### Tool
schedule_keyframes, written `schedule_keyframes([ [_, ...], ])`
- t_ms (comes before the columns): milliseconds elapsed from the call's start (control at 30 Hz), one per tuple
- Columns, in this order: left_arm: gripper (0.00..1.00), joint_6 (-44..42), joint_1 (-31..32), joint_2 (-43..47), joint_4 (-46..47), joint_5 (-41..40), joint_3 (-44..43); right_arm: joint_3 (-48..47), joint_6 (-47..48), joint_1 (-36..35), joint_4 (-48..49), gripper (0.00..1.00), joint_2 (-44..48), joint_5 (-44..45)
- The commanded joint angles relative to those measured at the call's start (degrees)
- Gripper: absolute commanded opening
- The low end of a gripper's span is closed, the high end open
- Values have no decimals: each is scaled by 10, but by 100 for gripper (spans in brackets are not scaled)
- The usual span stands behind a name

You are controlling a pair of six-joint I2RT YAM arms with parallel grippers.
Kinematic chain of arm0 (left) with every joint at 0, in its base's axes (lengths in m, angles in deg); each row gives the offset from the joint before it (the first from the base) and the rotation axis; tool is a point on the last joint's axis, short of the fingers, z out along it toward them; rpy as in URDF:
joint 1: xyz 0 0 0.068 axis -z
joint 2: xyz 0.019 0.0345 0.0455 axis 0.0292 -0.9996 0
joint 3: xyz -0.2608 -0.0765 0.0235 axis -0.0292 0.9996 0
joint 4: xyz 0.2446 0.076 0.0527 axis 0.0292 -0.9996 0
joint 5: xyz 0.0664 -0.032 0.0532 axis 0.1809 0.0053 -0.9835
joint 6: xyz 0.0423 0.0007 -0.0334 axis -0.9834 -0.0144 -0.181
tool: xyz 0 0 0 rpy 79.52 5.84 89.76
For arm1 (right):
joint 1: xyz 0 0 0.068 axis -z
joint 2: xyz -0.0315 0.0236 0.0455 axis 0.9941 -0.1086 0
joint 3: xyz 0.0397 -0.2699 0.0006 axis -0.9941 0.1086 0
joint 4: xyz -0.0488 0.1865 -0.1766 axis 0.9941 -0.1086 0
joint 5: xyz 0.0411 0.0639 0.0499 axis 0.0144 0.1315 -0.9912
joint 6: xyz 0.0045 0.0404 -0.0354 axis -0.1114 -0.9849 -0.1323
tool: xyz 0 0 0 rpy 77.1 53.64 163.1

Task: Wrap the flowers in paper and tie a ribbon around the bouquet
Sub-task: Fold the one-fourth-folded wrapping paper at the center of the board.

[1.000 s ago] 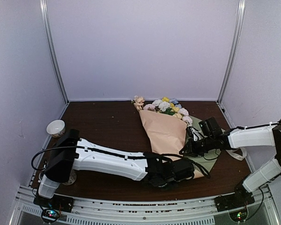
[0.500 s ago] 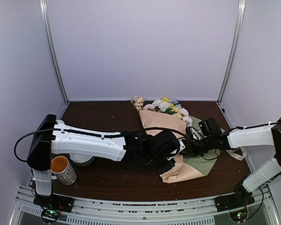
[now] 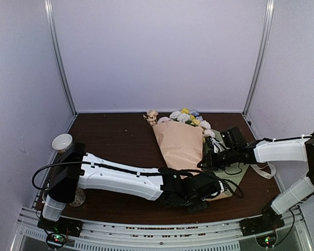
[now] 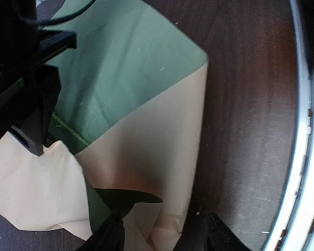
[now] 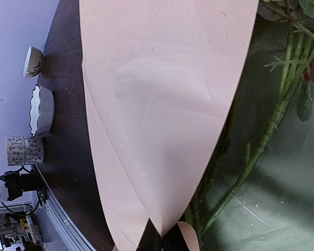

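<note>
From above, my left arm (image 3: 120,180) covered the narrow end of the bouquet (image 3: 180,144). The wrist view of the left end effector (image 4: 162,232) cut both fingers (image 4: 111,236) off at the bottom edge. The right end effector (image 5: 159,239) showed only as dark tips there too. The paper (image 5: 157,104) hid most stems of the flowers (image 5: 275,121), and I could not read the lettering on the ribbon (image 3: 265,170), too small

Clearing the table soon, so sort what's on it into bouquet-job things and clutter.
Job in hand:
paper
flowers
ribbon

Just lying about:
small cup
scalloped bowl
patterned mug
</note>
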Motion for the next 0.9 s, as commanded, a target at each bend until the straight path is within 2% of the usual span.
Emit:
schedule_keyframes([
  [0,51,22,-19,-14,-40,-78,-13,-12,-4,-6,-4,0,16,9],
  [133,48,42,-22,-8,-41,-98,-5,-15,-1,-7,-10,0,19,9],
  [500,58,88,-29,-2,-58,-115,8,-30,7,-8,-29,0,33,6],
  [533,54,91,-30,0,-51,-106,13,-31,7,-8,-29,0,34,4],
  [633,28,85,-30,13,-1,-65,45,-33,9,-11,-30,2,32,-1],
  [700,17,82,-30,23,37,-42,64,-36,11,-13,-34,3,30,-3],
  [800,16,82,-33,22,59,-20,67,-36,15,-17,-40,3,33,0],
  [867,9,90,-35,21,61,-15,68,-37,17,-17,-44,5,35,-1],
])
